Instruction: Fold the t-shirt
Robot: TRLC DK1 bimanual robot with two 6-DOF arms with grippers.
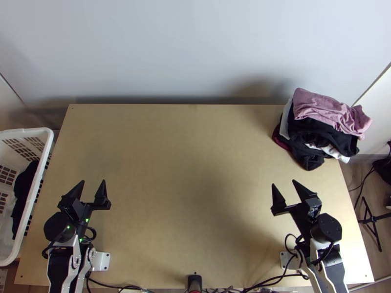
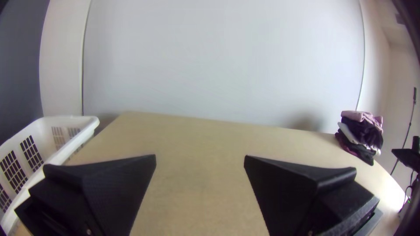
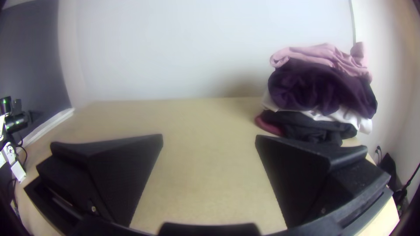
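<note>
Left gripper (image 1: 92, 181) and right gripper (image 1: 284, 182), both spread and empty: a low tug could topple the clothes pile (image 1: 321, 129).

Both end effectors (image 1: 93, 181) (image 1: 284, 182) hang with fingers spread apart.Left end effector (image 1: 93, 182) and right end effector (image 1: 284, 183) gape wide.

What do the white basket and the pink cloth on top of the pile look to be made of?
White basket: probably moulded plastic, smooth with a slight sheen, judging by its rounded rim and regular slots.

Pink cloth: soft, matt fabric, perhaps cotton jersey, since it lies in loose, rounded folds; the fibre itself I cannot tell.
</note>
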